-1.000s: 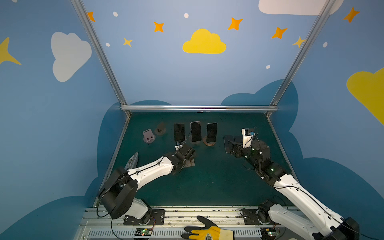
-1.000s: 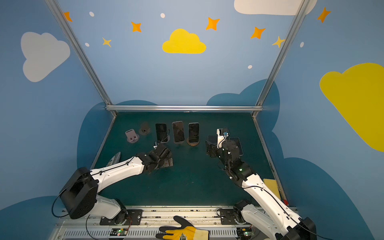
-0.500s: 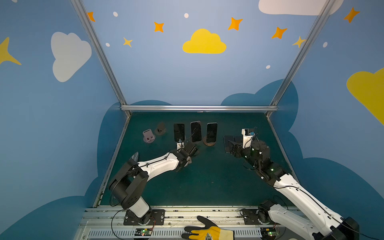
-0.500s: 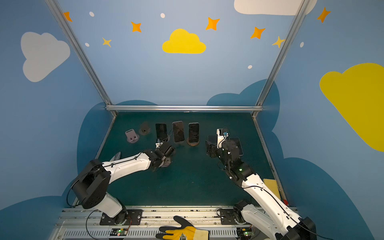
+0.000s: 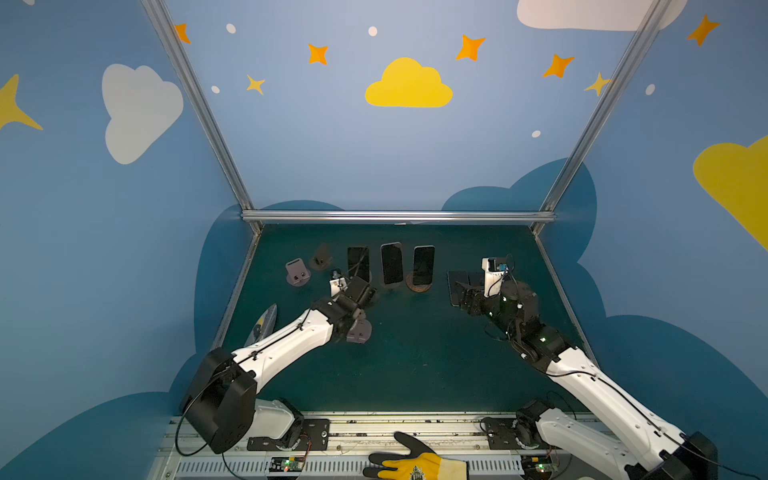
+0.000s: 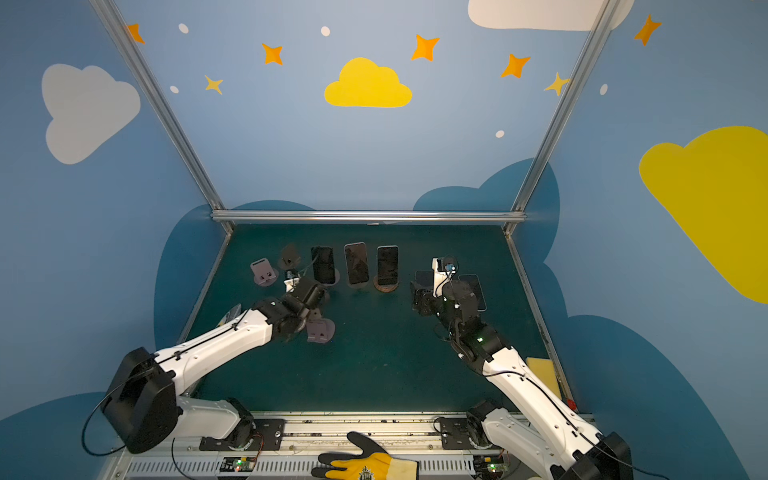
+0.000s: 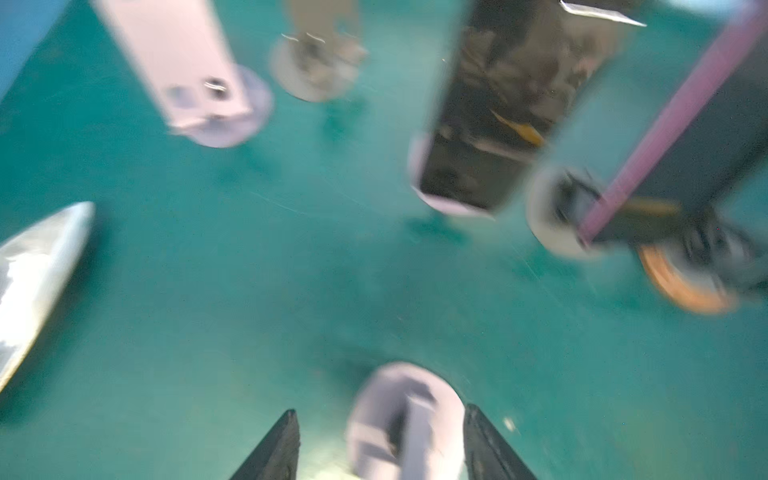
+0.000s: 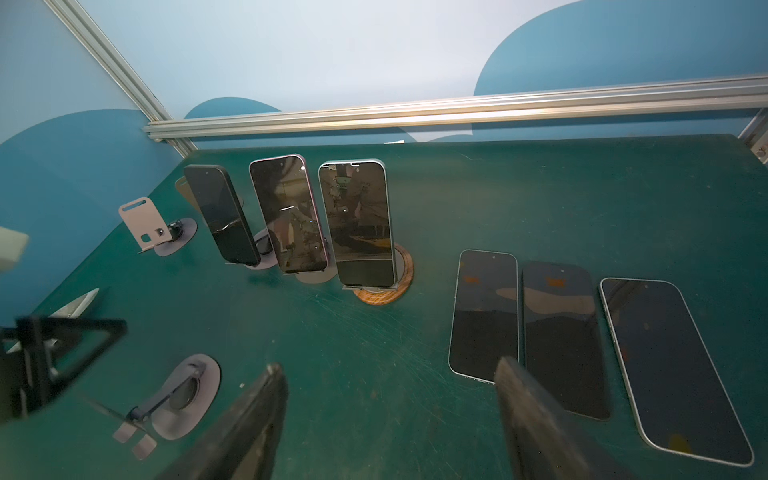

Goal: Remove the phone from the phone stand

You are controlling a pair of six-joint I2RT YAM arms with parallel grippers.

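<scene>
Back row, upright on stands (image 8: 316,275), dark screens: black phone (image 8: 220,214), pink-edged phone (image 8: 286,214), silver-edged phone (image 8: 359,220) on wooden stand (image 8: 384,293). Three flat phones (image 8: 561,332) lie right of them. Your right gripper (image 8: 390,365): jaws apart over mat (image 8: 540,199), holding nothing. Your left gripper (image 7: 380,409): view blurred, empty lilac stand (image 7: 407,386) between fingers (image 7: 278,449), grip or not, you can't tell.

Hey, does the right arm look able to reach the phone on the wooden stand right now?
Probably yes: the right gripper is open, with only bare mat between it and that phone.
</scene>
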